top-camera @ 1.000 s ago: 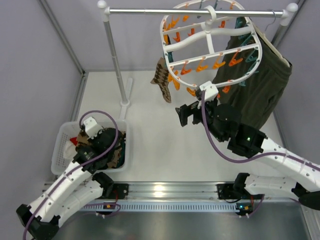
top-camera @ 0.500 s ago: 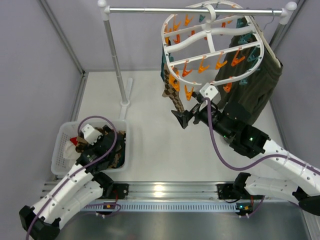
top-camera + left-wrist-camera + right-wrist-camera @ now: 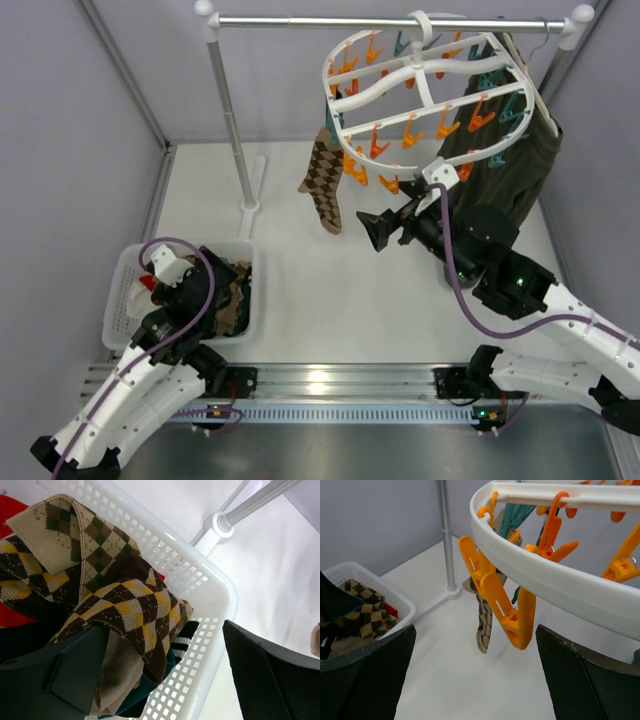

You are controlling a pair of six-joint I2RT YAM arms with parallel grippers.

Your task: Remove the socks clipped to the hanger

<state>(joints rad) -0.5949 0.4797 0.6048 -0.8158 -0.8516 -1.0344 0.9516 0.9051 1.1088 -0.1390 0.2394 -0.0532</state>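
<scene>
The white hanger (image 3: 420, 85) hangs from the rail, its rim (image 3: 560, 580) close above my right gripper. One brown-and-tan argyle sock (image 3: 324, 190) dangles clipped at its left edge, also visible as the sock (image 3: 484, 625) behind an orange clip (image 3: 505, 605). My right gripper (image 3: 385, 228) stands open just below that rim, right of the sock, holding nothing (image 3: 475, 680). Several socks (image 3: 125, 610) lie piled in the white basket (image 3: 220, 595). My left gripper (image 3: 165, 680) is open over them, one finger (image 3: 60, 675) against the pile, the other above the basket.
A large olive-green garment (image 3: 510, 170) hangs at the hanger's right side. The rail's stand pole (image 3: 232, 110) rises between basket (image 3: 130, 290) and hanger, its foot on the white table. Grey walls close in on the left and right.
My left gripper opened and let an argyle sock drop into the basket, then drew back a little. The hanger and its sock swayed, and my right gripper shifted slightly under the rim.
</scene>
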